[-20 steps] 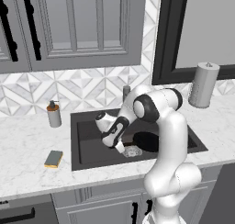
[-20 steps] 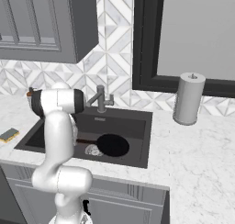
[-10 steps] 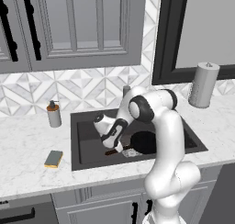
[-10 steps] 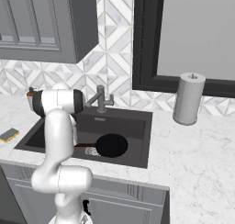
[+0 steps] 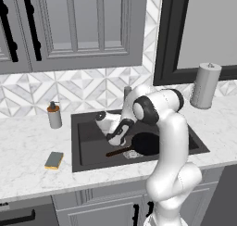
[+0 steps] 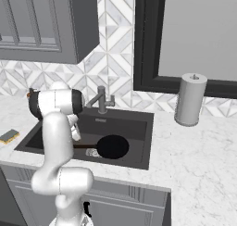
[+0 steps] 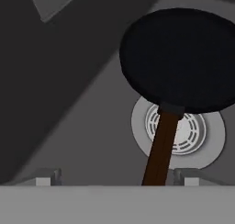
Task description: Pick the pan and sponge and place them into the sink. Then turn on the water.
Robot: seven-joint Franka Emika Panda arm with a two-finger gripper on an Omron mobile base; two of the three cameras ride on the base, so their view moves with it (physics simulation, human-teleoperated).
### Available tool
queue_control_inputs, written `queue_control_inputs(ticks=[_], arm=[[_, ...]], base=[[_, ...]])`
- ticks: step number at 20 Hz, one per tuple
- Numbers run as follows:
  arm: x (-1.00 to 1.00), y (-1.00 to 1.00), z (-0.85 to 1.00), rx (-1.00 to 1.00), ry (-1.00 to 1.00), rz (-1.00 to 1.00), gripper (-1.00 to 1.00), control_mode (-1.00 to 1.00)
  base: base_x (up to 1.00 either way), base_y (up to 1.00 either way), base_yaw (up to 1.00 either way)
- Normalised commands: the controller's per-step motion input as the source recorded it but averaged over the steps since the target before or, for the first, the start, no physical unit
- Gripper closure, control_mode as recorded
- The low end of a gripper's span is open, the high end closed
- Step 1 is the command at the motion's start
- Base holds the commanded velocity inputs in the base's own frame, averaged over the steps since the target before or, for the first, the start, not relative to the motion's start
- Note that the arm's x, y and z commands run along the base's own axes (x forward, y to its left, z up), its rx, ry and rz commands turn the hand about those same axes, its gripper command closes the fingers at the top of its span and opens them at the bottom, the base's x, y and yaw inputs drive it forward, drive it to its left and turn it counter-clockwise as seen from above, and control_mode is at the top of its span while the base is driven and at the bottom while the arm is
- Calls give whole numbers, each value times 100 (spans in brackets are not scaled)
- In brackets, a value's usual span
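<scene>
One item of two is in the sink (image 5: 88,141): the pan (image 5: 144,143) lies flat on the basin floor over the drain (image 7: 183,129), directly beneath the end effector (image 5: 115,139). Its brown handle runs between the two fingertips (image 7: 43,178), which stand wide apart on either side of it and grip nothing. Next, by my reading, comes the grip on the pan's handle. The sponge rests on the desk (image 5: 28,141) outside the basin, well off to the end effector's left and lower toward the front edge, its long axis pointing roughly away from the robot.
</scene>
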Motion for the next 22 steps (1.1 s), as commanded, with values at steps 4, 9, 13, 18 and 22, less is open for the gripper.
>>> queue_control_inputs(ticks=[4, 9, 13, 18, 22], arm=[[-78, 47, 36, 1, -30, -6, -100, -100], [-94, 38, 43, 1, -36, -10, -100, -100], [-86, 36, 68, 0, -18, -3, -100, -100], [-89, 21, 78, 0, -1, 0, -100, -100], [-73, 4, 96, 0, 14, 0, -100, -100]], base=[[0, 0, 0], [0, 0, 0], [0, 0, 0], [0, 0, 0], [0, 0, 0]])
